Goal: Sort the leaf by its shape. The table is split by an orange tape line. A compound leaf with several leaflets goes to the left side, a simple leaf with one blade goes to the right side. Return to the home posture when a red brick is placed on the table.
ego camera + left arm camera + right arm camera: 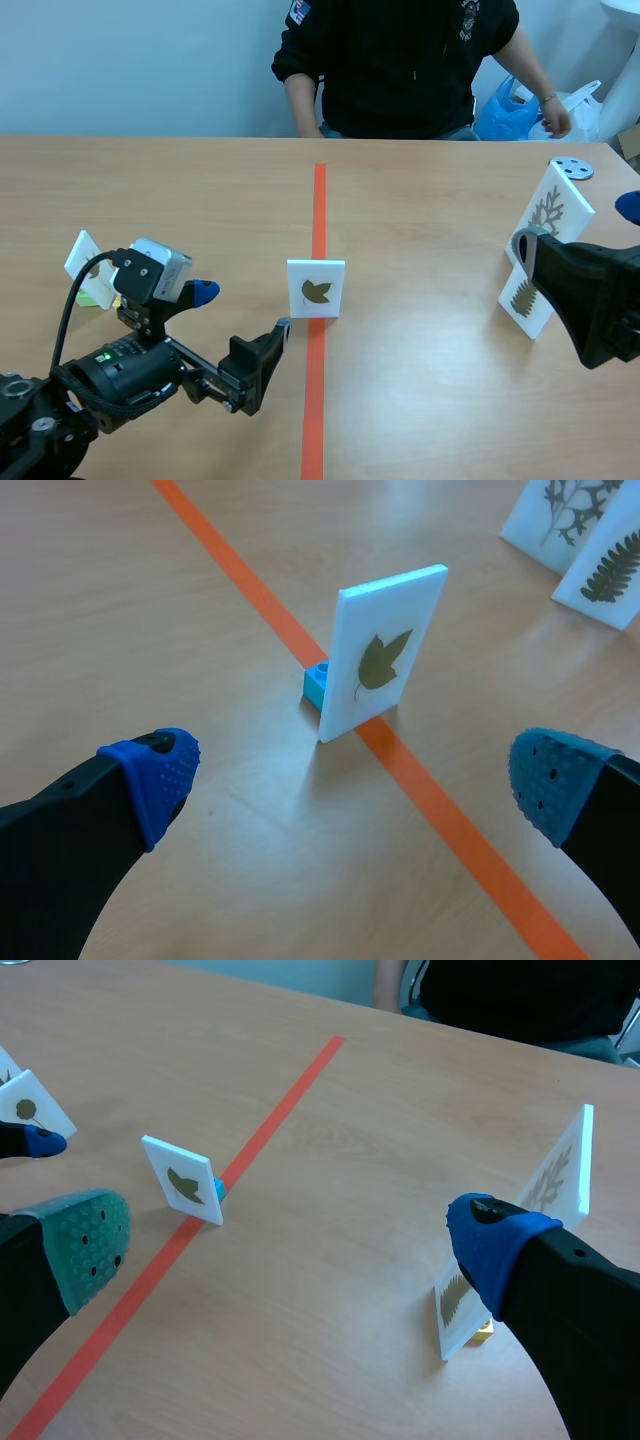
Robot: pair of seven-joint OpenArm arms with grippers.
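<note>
Low at the front, the left gripper point(240, 313) hangs released, its blue-padded fingers spread wide with nothing between them. Just ahead of it, untouched, stands the white upright card bearing a single olive-green lobed leaf point(316, 289). This card sits squarely on the orange tape line point(319, 200) that splits the light wooden counter point(180, 200), and a small bright-blue plastic brick point(316, 681) props it from behind.

On the left side, behind the left arm, a white card with a small round leaf point(30, 1108) stands near another that is mostly hidden.

On the right side, the right gripper point(290, 1240) is also released, fingers well apart and holding nothing. Beside it stand a white card with a branching, many-lobed leaf point(550, 212) and, just in front of that, a white card with a feathery fern-like leaf point(523, 297) on a yellow base point(482, 1332).

Farther back lies a grey-blue round disc with holes point(572, 168). Across the counter sits a person in a black top point(400, 60), next to a blue plastic bag point(505, 110).
</note>
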